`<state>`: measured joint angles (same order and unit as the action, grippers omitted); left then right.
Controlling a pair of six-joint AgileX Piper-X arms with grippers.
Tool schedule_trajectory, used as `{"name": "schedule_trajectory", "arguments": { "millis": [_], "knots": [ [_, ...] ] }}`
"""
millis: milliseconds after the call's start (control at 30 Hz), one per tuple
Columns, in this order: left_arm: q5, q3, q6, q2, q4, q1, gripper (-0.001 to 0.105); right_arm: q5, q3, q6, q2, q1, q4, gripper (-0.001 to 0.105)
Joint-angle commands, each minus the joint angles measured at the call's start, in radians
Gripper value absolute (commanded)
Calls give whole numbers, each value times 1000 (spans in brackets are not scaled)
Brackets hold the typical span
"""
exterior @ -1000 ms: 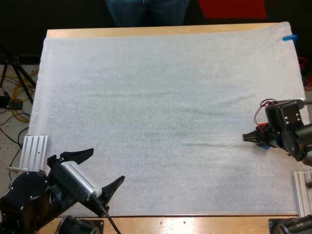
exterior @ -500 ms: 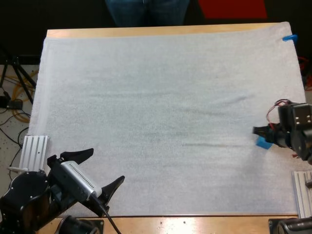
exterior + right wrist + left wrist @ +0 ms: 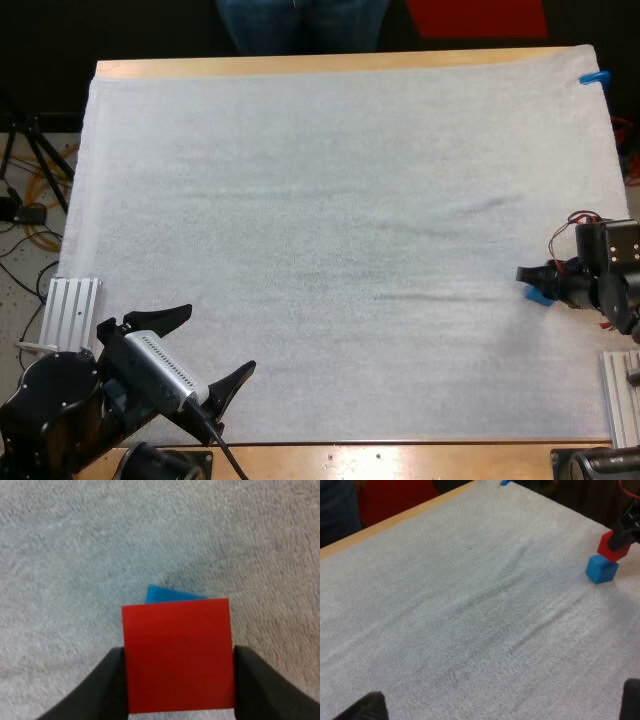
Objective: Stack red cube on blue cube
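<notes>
The red cube (image 3: 177, 655) is pressed from both sides by my right gripper (image 3: 179, 682), which is shut on it. The blue cube (image 3: 170, 594) peeks out from under the red cube's far edge. In the left wrist view the red cube (image 3: 614, 547) stands offset on the far top corner of the blue cube (image 3: 601, 569); whether they touch I cannot tell. In the high view my right gripper (image 3: 530, 274) is near the mat's right edge, with a sliver of the blue cube (image 3: 540, 297) below it. My left gripper (image 3: 205, 350) rests open at the mat's near left corner.
A person's legs (image 3: 300, 25) stand beyond the table's far side. Metal rails lie off the mat at the left (image 3: 72, 305) and at the right (image 3: 620, 395). Cables and a tripod (image 3: 30, 180) are beside the table's left edge.
My right arm has drawn back to the right with the red cube in its gripper. The left arm has stayed still.
</notes>
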<state>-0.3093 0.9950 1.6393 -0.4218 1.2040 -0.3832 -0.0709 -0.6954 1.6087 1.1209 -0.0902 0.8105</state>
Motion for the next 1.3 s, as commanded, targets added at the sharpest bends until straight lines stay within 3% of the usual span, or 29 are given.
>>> {"name": "schedule_trajectory", "arguments": {
  "millis": [0,733,1000,1267],
  "knots": [
    [-1,0,1,0,-4,-3,87,9,-4,12,-4,5,-26,9],
    [-1,0,1,0,-4,-3,87,23,15,36,-4,5,-19,11],
    [-1,0,1,0,-4,-3,87,23,15,36,-4,5,-22,48],
    [-1,0,1,0,-4,-3,87,23,15,36,-4,5,-50,56]
  ]
}}
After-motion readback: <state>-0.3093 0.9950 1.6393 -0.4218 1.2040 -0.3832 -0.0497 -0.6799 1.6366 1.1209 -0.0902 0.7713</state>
